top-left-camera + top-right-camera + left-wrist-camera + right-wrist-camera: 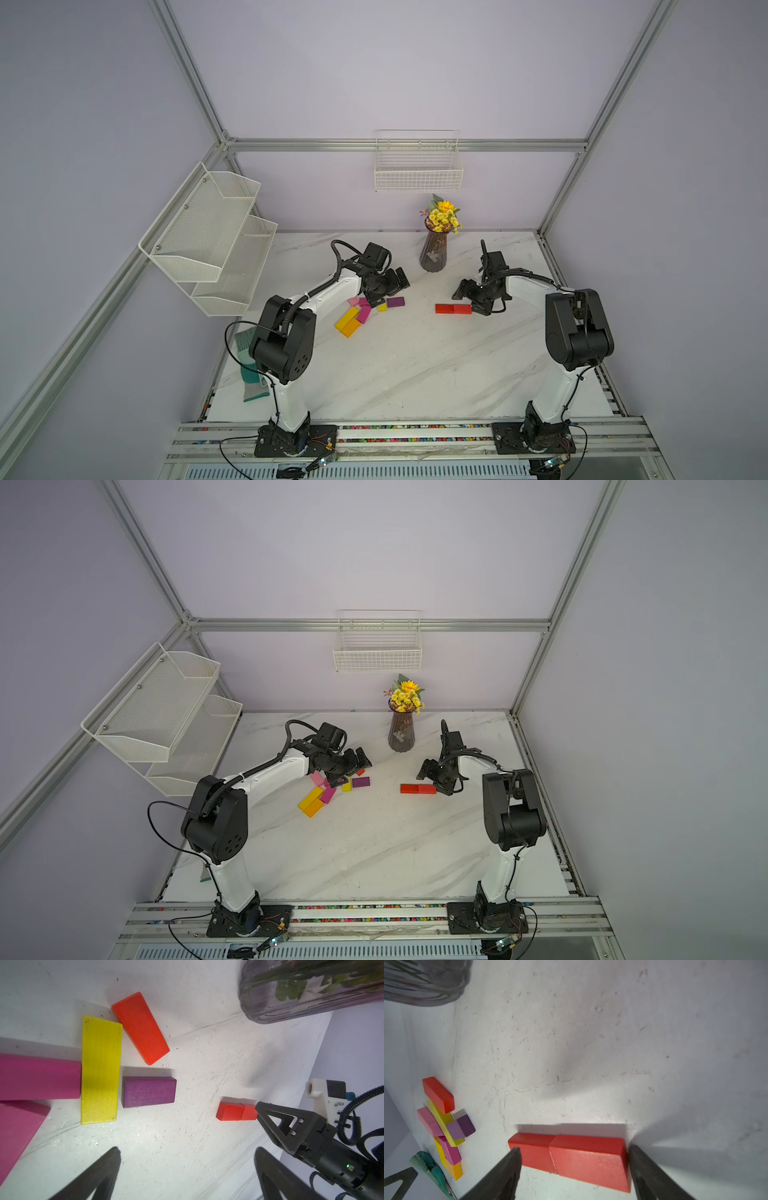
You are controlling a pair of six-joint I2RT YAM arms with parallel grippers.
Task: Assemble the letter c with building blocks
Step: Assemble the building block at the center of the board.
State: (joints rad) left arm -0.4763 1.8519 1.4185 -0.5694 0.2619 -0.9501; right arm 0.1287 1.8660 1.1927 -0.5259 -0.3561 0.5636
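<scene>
Nearest the arm bases, two long yellow blocks [346, 318] are lying side by side on the table [395, 374], with a magenta block [364, 314] just beside them. A little farther back, the rest of the loose pile is sitting close together: a long yellow block [100, 1070], a purple block [148, 1092], an orange-red block [140, 1027] and a pink block [353, 300]. The left gripper [187, 1148] is hovering over this pile with its jaws spread wide, holding nothing.

Well apart, toward the right arm, two red blocks [453, 308] are lying end to end and touching, making one straight bar. The right gripper [574, 1148] is sitting low over them with its jaws wide. One finger is passing in front of one block, the other is just beside the bar's outer end, and neither seems to be clamping. Farthest back, a vase of flowers [432, 255] is standing between the arms.

The letter looks barely begun, with the red bar probably serving as its first stroke and the left arm choosing the next piece. The next move calls for closing across a free-standing block's narrow width, perhaps the purple one. It would then be set squarely against the bar's end without nudging the bar.
</scene>
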